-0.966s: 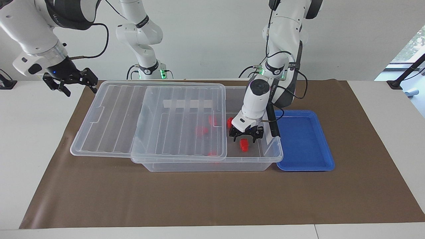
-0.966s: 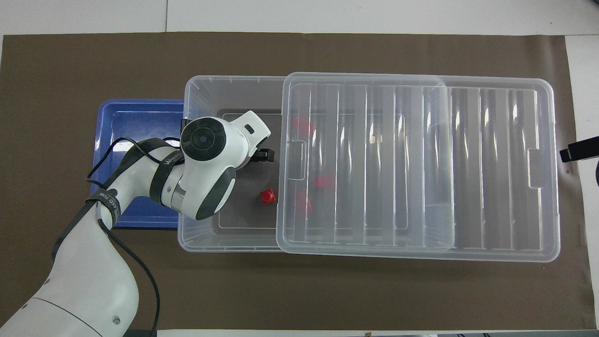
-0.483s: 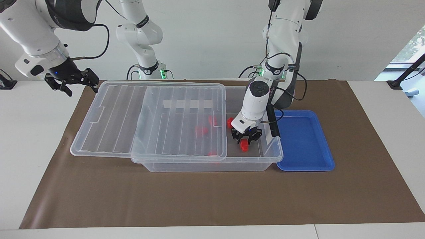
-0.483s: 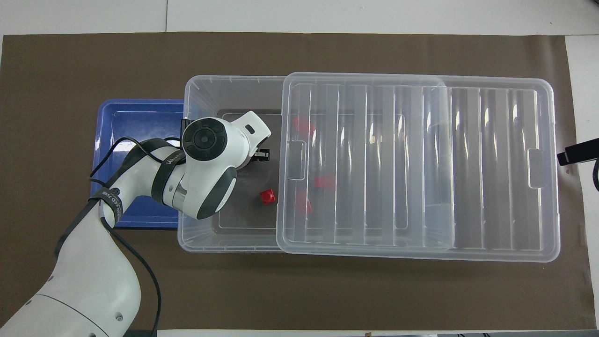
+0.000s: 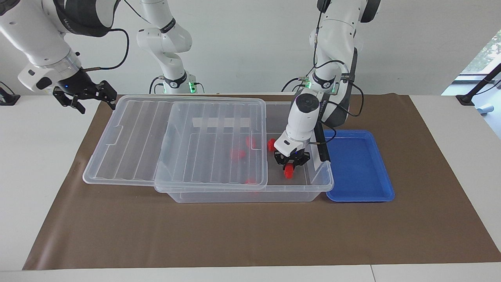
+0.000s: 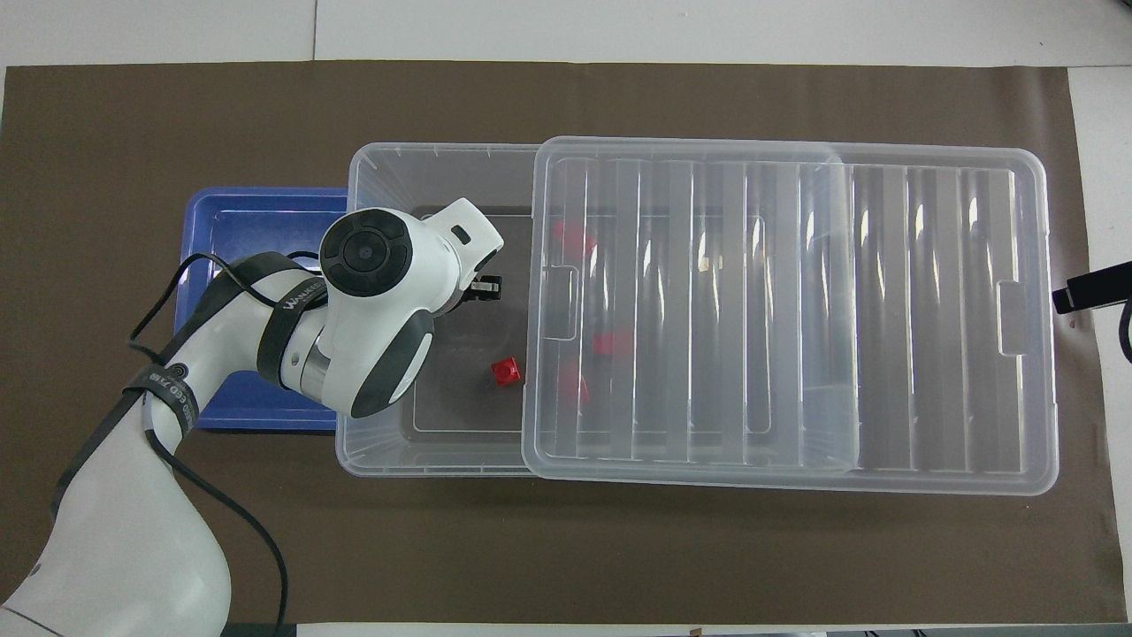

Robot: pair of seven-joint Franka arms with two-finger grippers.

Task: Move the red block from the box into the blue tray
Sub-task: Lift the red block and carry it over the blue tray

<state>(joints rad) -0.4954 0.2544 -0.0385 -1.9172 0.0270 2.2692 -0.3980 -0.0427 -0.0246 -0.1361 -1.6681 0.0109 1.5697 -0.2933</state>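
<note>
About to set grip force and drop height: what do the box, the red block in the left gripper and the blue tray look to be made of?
The box: clear, glossy hard plastic; blocks show through it and its ribbed lid. The red block, held in the left gripper: opaque, solid-looking, probably plastic or painted wood. The blue tray: opaque moulded plastic, slight sheen, rounded rim.

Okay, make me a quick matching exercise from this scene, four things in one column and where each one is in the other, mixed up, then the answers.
Things:
1. red block
2. lid
3. blue tray
4. right gripper

Places:
A. beside the box, toward the left arm's end
B. between the left gripper's fingers, inside the box
C. in the air at the right arm's end
D. slid partway off the box

Pairs: 1-B, 2-D, 3-A, 4-C
</note>
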